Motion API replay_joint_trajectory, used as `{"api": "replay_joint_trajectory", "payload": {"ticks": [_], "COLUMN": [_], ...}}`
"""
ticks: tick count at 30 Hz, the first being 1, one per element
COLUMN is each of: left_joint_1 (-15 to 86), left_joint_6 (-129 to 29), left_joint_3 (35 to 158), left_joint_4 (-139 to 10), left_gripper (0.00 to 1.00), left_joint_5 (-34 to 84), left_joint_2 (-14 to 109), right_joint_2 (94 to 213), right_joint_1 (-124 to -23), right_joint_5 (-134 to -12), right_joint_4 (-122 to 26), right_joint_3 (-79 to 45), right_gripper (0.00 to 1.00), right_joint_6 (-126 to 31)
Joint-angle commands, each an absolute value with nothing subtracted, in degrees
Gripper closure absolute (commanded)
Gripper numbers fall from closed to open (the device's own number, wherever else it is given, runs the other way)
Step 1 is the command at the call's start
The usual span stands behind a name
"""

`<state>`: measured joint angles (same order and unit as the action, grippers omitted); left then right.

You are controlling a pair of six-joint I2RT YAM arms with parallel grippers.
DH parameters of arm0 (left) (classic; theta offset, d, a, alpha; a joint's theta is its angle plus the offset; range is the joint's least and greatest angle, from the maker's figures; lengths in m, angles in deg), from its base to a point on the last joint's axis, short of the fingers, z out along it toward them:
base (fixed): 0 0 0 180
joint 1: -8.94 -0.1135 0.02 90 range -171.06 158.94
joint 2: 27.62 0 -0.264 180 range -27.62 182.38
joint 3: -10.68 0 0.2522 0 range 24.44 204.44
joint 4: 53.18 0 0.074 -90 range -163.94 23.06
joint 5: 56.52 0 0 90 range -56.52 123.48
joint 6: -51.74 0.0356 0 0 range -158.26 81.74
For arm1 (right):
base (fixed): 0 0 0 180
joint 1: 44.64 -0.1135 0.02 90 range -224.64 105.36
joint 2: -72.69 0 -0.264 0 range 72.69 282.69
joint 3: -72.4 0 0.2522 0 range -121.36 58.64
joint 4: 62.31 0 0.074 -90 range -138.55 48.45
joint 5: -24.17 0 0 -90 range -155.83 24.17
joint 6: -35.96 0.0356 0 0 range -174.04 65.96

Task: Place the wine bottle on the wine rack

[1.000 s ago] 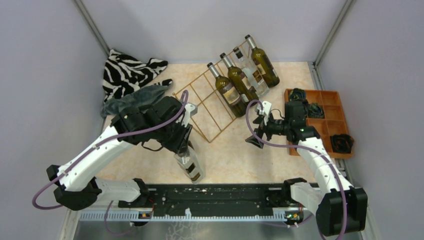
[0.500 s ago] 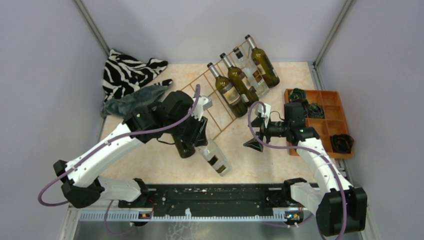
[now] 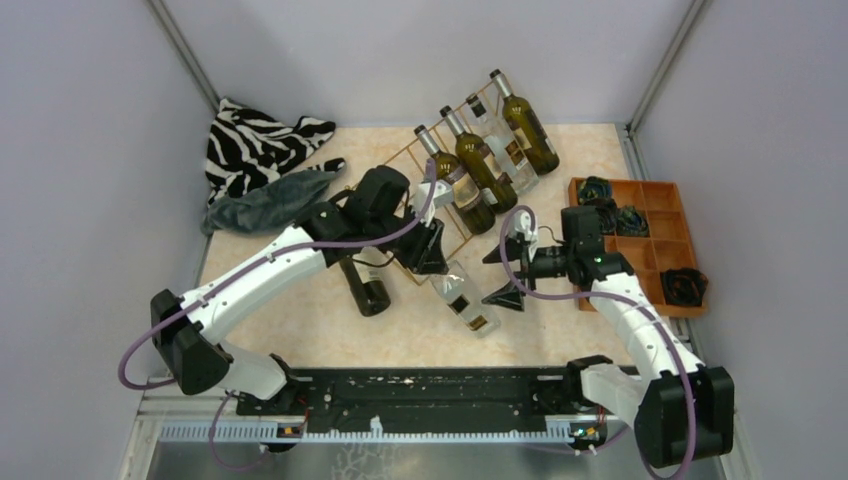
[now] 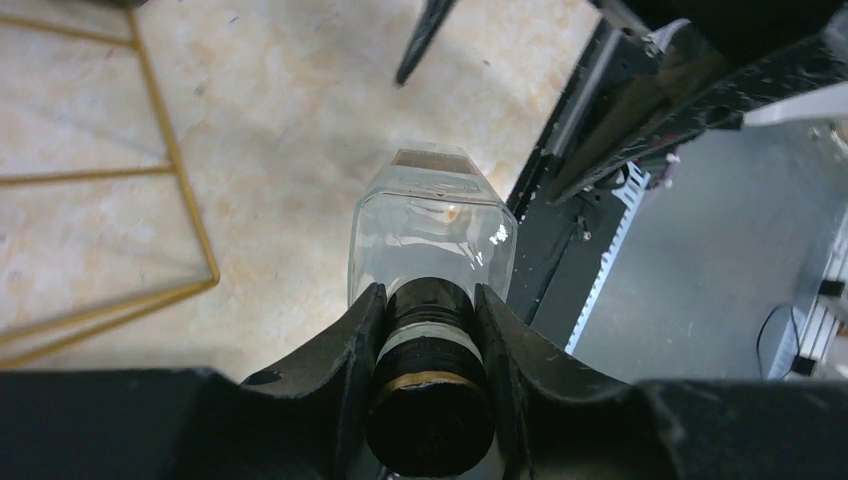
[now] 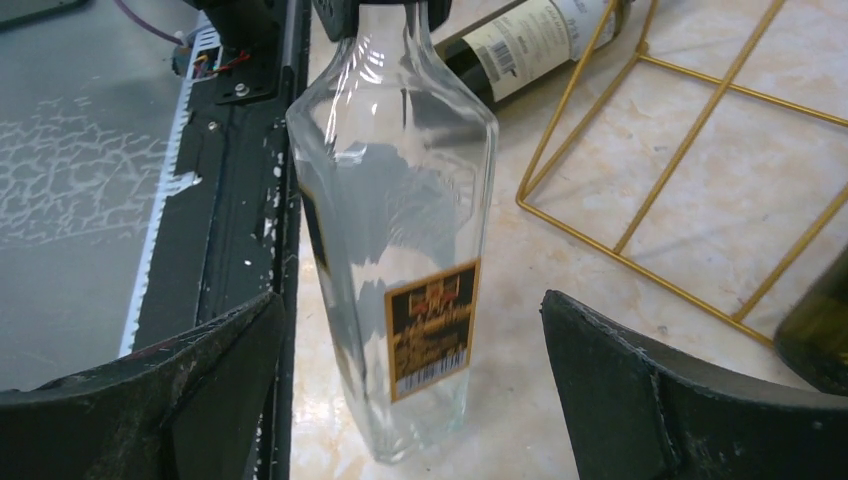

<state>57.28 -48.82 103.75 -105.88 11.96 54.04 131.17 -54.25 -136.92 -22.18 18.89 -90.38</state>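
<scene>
My left gripper (image 3: 432, 252) is shut on the black-capped neck of a clear wine bottle (image 3: 464, 300) with a black and gold label, which slants down toward the table's front right. In the left wrist view my fingers (image 4: 352, 340) clamp the neck (image 4: 430, 345). My right gripper (image 3: 503, 276) is open, with its jaws pointing at the bottle's lower end but still short of it. In the right wrist view the bottle (image 5: 400, 200) stands beyond the spread fingers (image 5: 205, 370). The gold wire wine rack (image 3: 405, 185) stands behind and holds several bottles (image 3: 478, 160).
A dark wine bottle (image 3: 364, 287) lies on the table under my left arm, also in the right wrist view (image 5: 530, 40). An orange compartment tray (image 3: 655, 255) is at the right. Zebra cloth (image 3: 255, 140) and grey cloth (image 3: 265, 200) lie back left. The black base rail (image 3: 430, 390) runs along the front.
My left arm has swung the clear bottle right and away from the front edge, bringing it in front of the right gripper's fingers. The dark bottle on the table is now uncovered.
</scene>
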Motion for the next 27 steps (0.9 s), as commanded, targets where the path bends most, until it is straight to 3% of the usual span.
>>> {"api": "replay_joint_trajectory", "payload": {"ticks": [1,10,23,27], "left_joint_1": [57.5,57.6,57.0,56.9], "left_joint_6": [-40.7,-28.9,-27.9,-28.1], "left_joint_3": [102.5,99.7,94.1,91.8], "left_joint_4": [-91.1,-85.5,-74.3,-72.6], "left_gripper": [1.00,1.00,1.00,1.00], "left_joint_5": [-1.5,-4.8,-9.5,-9.0], "left_joint_2": [51.8,51.5,50.0,49.3], "right_joint_2": [132.8,135.8,137.6,137.8], "right_joint_1": [-57.9,-64.7,-68.4,-68.4], "right_joint_5": [-138.6,-134.1,-129.0,-129.0], "right_joint_4": [-24.0,-24.8,-35.0,-36.4], "right_joint_3": [19.1,19.6,21.9,22.1], "right_gripper": [0.02,0.02,0.02,0.09], "right_joint_6": [-92.0,-93.1,-85.5,-84.3]}}
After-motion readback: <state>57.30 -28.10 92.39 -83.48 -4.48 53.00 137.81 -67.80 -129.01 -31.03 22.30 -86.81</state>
